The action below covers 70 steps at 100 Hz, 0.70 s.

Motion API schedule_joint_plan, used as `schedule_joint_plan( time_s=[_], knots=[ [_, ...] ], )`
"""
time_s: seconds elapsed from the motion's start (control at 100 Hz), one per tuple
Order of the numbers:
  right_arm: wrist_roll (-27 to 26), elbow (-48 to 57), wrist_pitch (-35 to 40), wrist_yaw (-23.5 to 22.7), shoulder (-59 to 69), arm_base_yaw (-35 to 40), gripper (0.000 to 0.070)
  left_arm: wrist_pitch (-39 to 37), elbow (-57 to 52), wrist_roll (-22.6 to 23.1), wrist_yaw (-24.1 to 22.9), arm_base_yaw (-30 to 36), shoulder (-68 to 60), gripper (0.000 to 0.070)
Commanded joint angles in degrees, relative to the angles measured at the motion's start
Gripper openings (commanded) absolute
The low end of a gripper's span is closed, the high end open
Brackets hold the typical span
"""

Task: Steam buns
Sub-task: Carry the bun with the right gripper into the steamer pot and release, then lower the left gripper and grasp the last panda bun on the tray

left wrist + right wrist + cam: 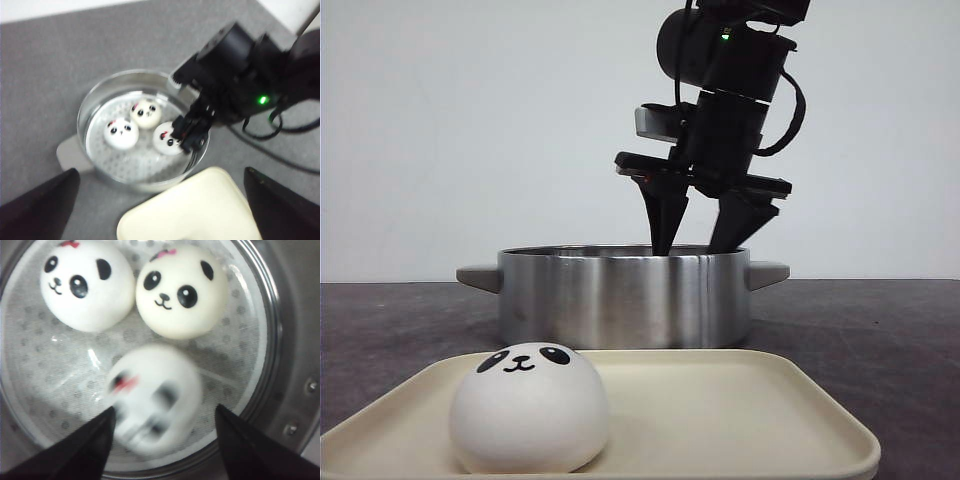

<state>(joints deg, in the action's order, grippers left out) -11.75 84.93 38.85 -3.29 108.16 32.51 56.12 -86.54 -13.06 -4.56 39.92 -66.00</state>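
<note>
A bun (pixel 529 407) sits on the cream tray (pixel 740 420), nearest the camera, at the tray's 9 o'clock side; behind it stands the steel pot (pixel 625 297); the right gripper (pixel 705 225) dips into the pot, jaws spread wide, holding nothing; a blurred bun (pixel 152 397) lies between its fingers (pixel 90 450); two more buns (pixel 87 284) (pixel 181 290) rest at the pot's 12 o'clock; the left gripper (pixel 160 210) hangs open above, empty.

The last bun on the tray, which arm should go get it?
Probably the left. Its open pincer hangs free above the tray, while the right pincer is down in the pot, open around a third bun. The last bun sits on the tray's left side.
</note>
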Motion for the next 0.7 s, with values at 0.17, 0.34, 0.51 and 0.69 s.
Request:
schedule_joint_plan(
  time_s=[0.17,0.34,0.51,0.69],
  knots=[
    [0.6,5.5,4.0,-3.3,-0.2,-0.5,0.031,2.1,5.7,-4.0,2.7,2.5,-0.8,0.0635],
    [0.7,14.2,10.8,-5.8,-4.0,0.0,0.0012,-1.9,15.1,-8.2,5.3,6.2,-0.8,0.0634],
    [0.2,21.7,12.2,-5.7,-12.2,1.9,0.0012,-7.5,24.5,-12.9,5.9,9.1,-1.4,0.0634],
    [0.2,27.5,11.1,-5.7,-21.8,3.9,0.0012,-11.1,29.4,-16.7,8.0,11.2,-5.1,0.0634]
  ],
)
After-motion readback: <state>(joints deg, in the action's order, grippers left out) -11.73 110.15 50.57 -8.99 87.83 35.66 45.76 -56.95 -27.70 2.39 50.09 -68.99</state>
